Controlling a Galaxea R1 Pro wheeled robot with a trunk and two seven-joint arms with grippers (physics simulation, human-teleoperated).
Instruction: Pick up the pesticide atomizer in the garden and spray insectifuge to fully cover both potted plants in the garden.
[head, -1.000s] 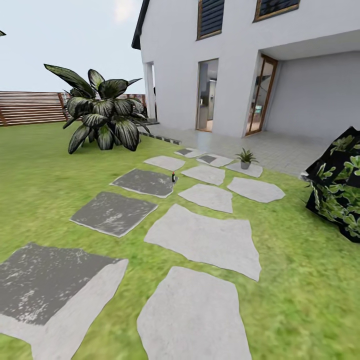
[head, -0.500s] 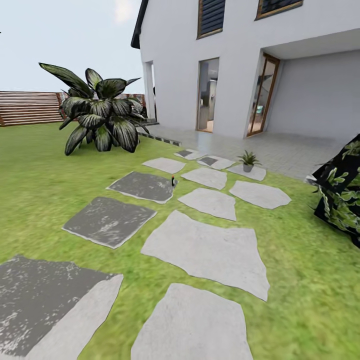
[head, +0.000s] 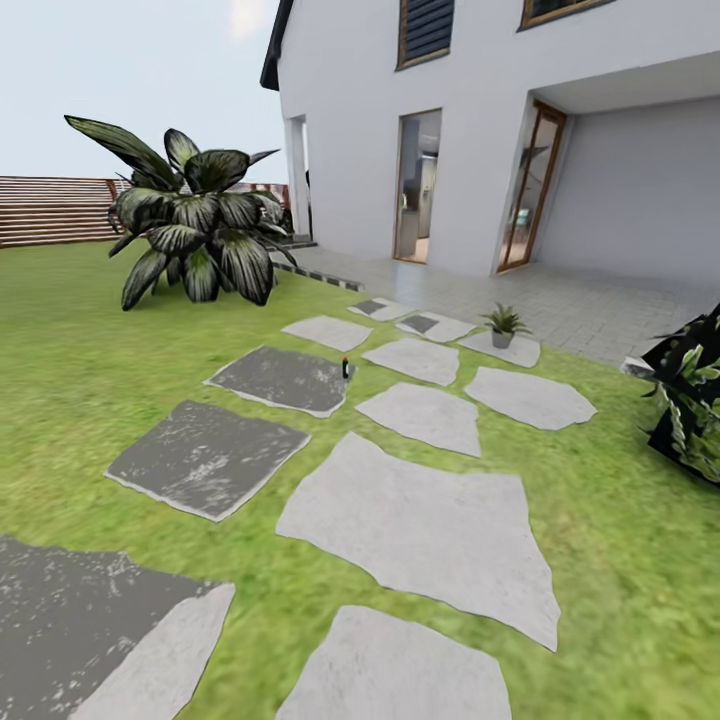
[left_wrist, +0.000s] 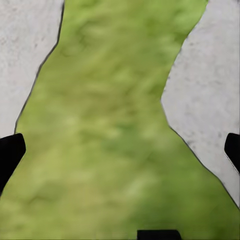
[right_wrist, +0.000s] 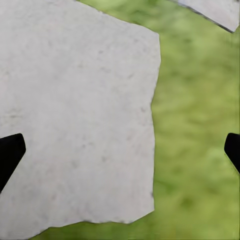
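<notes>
One potted plant (head: 503, 325), a small green rosette in a grey pot, stands on a pale stepping stone far ahead near the house patio. A tiny dark upright object with a reddish spot (head: 346, 368) stands at the edge of a dark stone in mid-path; it is too small to identify, so the pesticide atomizer cannot be made out with certainty. Insectifuge is not discernible at this distance. My left gripper (left_wrist: 120, 150) is open over the garden lawn between two stones. My right gripper (right_wrist: 120, 150) is open over a pale stone's edge, holding nothing.
Pale and dark stepping stones (head: 420, 520) run across the lawn (head: 80, 380) toward a white house (head: 480, 120). A big dark-leaved plant (head: 195, 225) stands at the left back, a dark leafy bush (head: 695, 415) at the right edge, a slatted wooden fence (head: 50, 210) behind.
The whole head view has shifted: the camera has moved forward and turned, so the stones sit lower and nearer and the right bush has slid toward the frame's edge.
</notes>
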